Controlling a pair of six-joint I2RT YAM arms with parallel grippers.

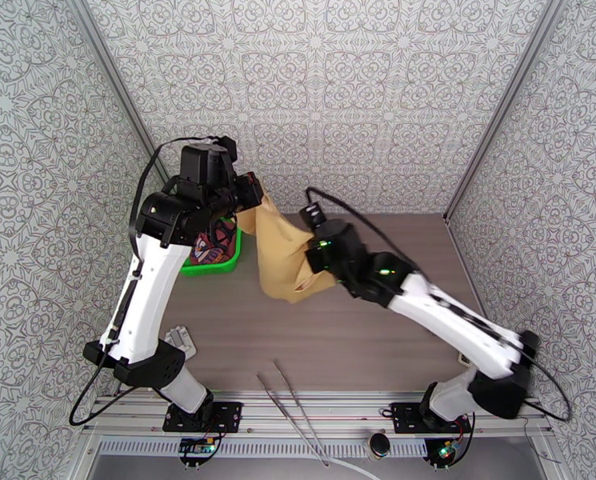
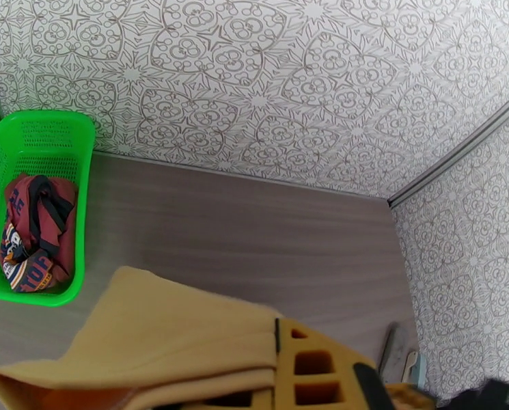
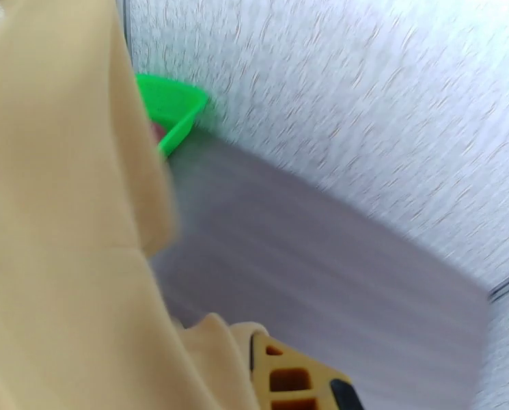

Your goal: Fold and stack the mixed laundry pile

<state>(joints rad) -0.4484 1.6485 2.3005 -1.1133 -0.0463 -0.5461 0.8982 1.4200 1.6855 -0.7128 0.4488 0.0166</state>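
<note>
- The plain tan cloth (image 1: 280, 251), a soft mustard-coloured garment, is held up between the two arms over the far-left part of the grey-brown wood-grain tabletop (image 1: 362, 338). Whether its lower tip touches the wood cannot be told.
- The left gripper (image 1: 250, 200) is clamped tight on the cloth's upper corner. In the left wrist view, folds of fabric (image 2: 172, 336) are bunched against its orange fingers (image 2: 315, 369).
- The right gripper (image 1: 312, 254) is closed on the cloth's right edge, lower down. The right wrist view is blurred, with fabric (image 3: 63, 199) draped beside the finger (image 3: 288, 380).
- The maroon tank top (image 2: 35, 234) with navy trim and a front print lies crumpled inside the bright green plastic mesh basket (image 2: 46, 128).
- The basket stands in the tabletop's far left corner, just left of the hanging cloth.
- Long metal tweezers (image 1: 291, 410) lie at the near edge.
</note>
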